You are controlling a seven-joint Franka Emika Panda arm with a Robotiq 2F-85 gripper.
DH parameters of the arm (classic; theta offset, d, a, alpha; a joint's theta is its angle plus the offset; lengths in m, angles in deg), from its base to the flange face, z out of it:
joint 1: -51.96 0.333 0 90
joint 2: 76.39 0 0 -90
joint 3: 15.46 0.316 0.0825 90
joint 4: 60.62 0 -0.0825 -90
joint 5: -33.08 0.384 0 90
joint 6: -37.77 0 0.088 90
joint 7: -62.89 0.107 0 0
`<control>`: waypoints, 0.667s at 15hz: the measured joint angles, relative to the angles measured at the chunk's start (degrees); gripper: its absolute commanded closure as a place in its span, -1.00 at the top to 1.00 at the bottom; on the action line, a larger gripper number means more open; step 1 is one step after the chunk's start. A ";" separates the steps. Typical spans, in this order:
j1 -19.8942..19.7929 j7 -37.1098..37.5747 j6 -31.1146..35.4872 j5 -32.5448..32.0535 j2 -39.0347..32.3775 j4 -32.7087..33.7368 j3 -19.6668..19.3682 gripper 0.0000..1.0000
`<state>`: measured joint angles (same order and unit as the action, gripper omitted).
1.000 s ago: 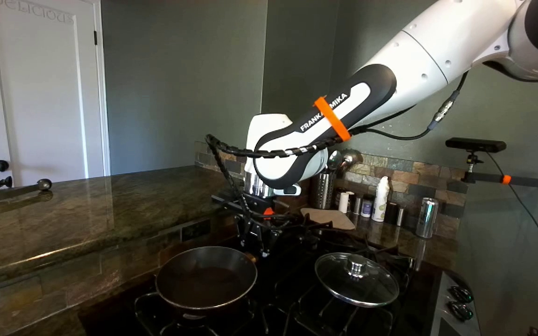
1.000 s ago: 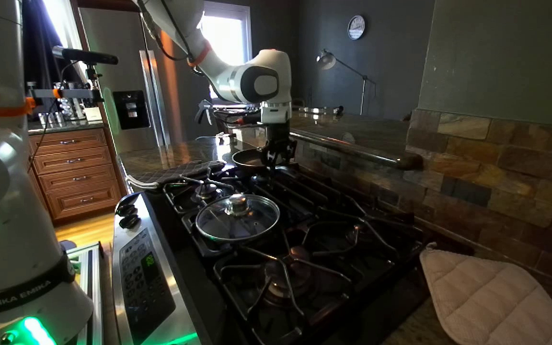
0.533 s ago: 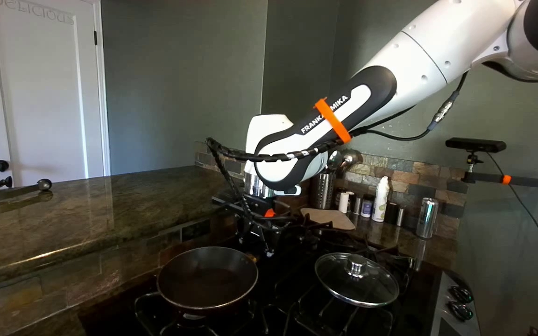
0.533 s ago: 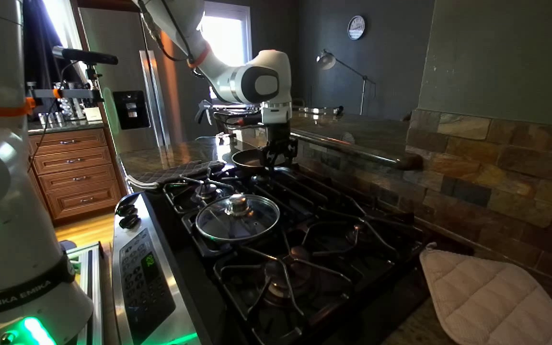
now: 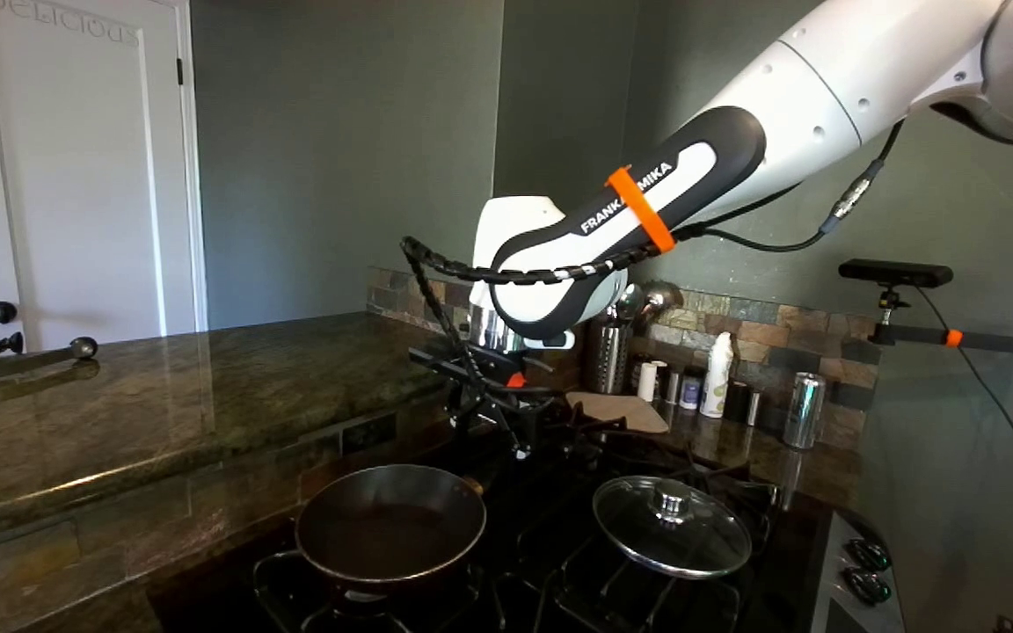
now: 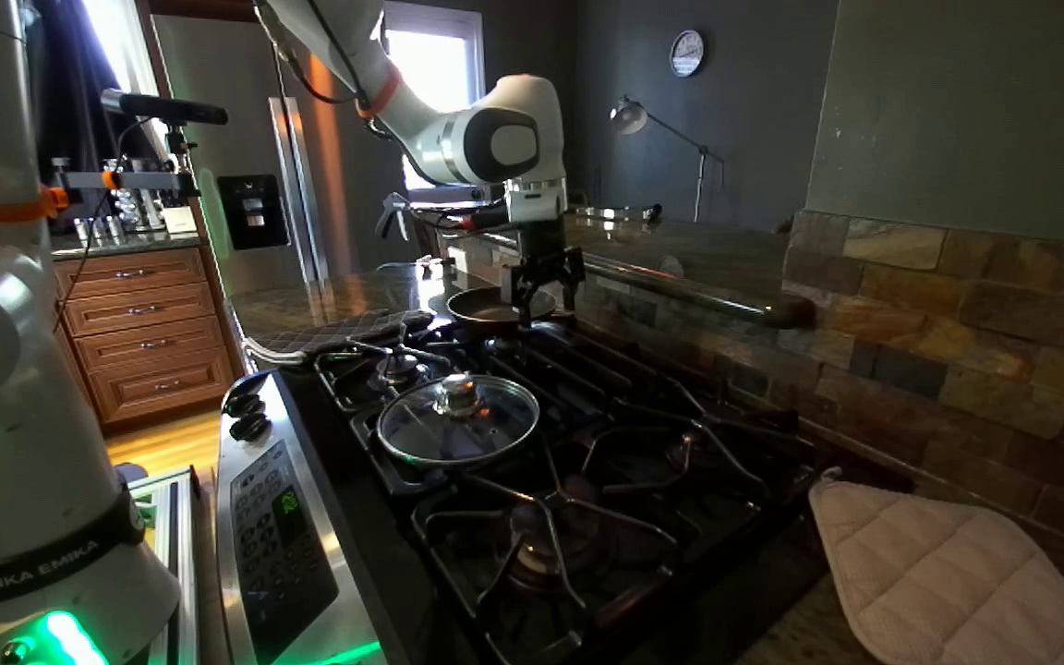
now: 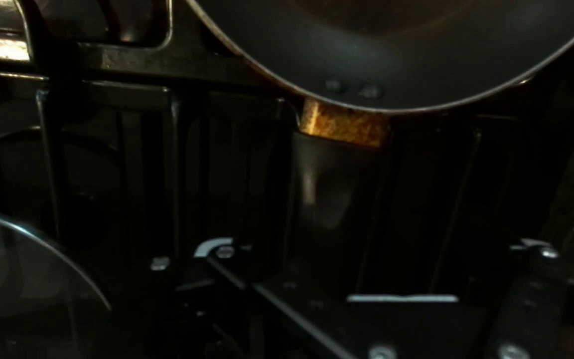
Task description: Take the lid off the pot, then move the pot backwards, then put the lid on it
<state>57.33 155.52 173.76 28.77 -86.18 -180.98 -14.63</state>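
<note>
Looks near the end of the middle step: moving the pot back. Find it uncovered on the stove, lower left of centre in an exterior view. Find the lid at lower right of centre there, also on the stove, well apart from the pot. In an exterior view, see the gripper just above centre with wide-spread jaws, gripping nothing. In the wrist view, trace the handle down mid-frame towards those jaws (too dark to rule out a touch). Likely calls next for rising clear, crossing to the lid, closing on its knob and lowering it level onto the pot.
</note>
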 measured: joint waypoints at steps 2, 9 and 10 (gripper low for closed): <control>-0.10 0.00 -0.14 -1.04 1.92 -0.89 -0.32 1.00; -0.63 -9.82 -5.81 -2.18 13.12 -8.63 -0.38 1.00; -0.79 -13.18 -6.70 -2.18 15.02 -10.11 -0.38 1.00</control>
<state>56.54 142.35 167.06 26.59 -71.16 -191.09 -15.01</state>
